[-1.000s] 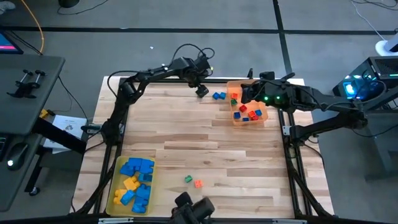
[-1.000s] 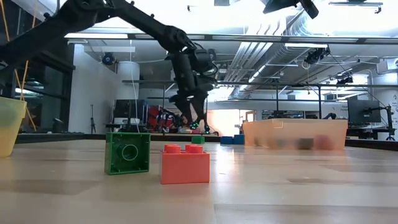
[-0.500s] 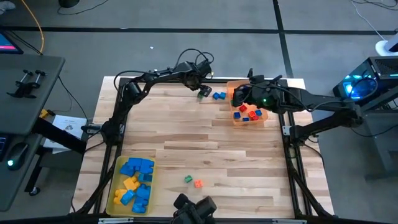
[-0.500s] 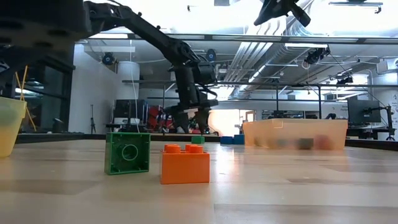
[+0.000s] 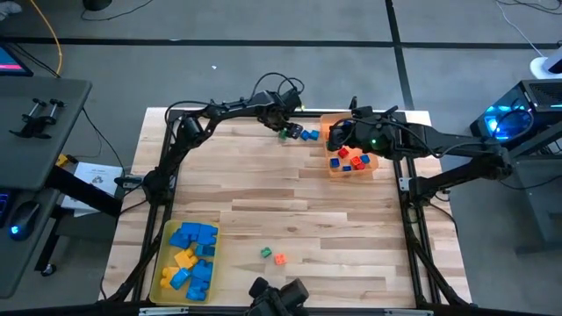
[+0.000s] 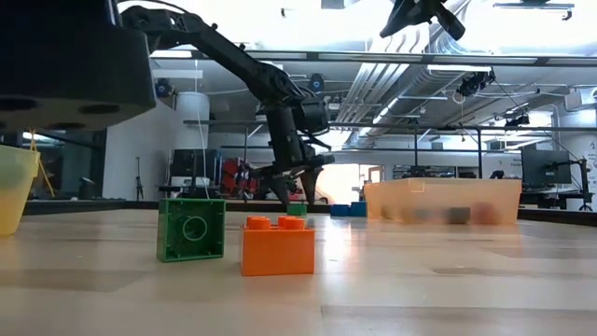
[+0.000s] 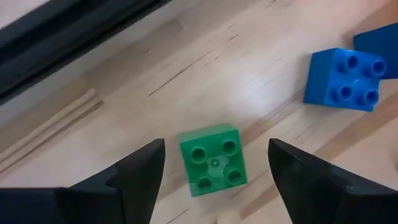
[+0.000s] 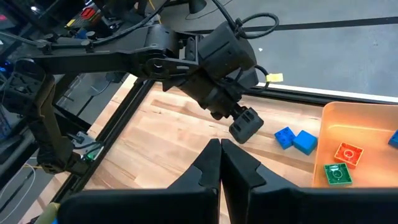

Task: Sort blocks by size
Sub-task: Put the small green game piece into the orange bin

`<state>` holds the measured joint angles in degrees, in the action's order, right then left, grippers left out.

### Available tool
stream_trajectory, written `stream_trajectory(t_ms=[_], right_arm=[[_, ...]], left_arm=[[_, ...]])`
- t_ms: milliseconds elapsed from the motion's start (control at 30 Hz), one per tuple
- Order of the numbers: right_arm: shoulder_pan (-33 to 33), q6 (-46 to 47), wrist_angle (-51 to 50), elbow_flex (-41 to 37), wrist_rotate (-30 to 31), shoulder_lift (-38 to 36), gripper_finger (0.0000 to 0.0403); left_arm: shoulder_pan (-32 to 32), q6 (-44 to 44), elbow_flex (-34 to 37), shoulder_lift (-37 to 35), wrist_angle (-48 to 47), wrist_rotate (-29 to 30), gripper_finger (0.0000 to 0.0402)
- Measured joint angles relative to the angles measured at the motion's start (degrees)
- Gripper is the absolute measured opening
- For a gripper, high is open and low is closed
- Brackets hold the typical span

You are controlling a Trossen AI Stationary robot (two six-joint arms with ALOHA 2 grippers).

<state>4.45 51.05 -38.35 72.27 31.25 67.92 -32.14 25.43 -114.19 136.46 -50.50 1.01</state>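
- Bricks nearest the low camera: a small green block [image 6: 191, 229] and a small orange block [image 6: 278, 246] lie just beside each other on the bare wood near the counter's [image 5: 290, 202] front edge, well apart from both arms.
- At the front left corner, the yellow tray [image 5: 161, 274] holds the larger blue and yellow blocks [image 5: 191, 254].
- Work in hand, at the far edge: the left claw [image 5: 283, 130] hangs open over a small green cube [image 7: 212, 158], which sits studs up between the spread fingers with a gap on each side.
- To grip it well, I judge the claw should drop straight down until the finger pads [image 7: 144, 168] flank the cube's flat side walls, then close squarely; a skewed pinch could twist or pop it loose.
- Two small blue cubes [image 5: 309, 135] lie just beside the green one; the far finger should stay clear of them on the way down.
- Orange tray [image 5: 371, 163], just beyond, already holds small red, green and blue cubes [image 5: 349, 158], so it looks like the drop place.
- Right claw [image 8: 221, 163] hovers over that tray with fingers pressed together, holding nothing, and may crowd the route.
- Pale wood planks form the counter, in a dark frame.
- Beyond: grey floor, a side desk [image 5: 39, 123], bright ceiling lights, far workbenches.
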Motion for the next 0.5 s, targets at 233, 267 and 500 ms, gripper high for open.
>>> stream_trajectory(t_ms=[233,267,500], right_arm=[[0.0,0.1,0.0,0.0,-0.3,0.0,0.0],[0.0,0.1,0.0,0.0,-0.4,0.0,0.0],[0.0,-1.0,0.0,0.0,-1.3,0.0,0.0]], left_arm=[[0.0,0.5,0.0,0.9,-2.1,-6.5,0.019],[0.0,-0.6,0.0,0.9,-3.2,-7.0,0.0177],[-0.1,-9.7,-0.1,0.5,-12.7,-9.5,0.0102]])
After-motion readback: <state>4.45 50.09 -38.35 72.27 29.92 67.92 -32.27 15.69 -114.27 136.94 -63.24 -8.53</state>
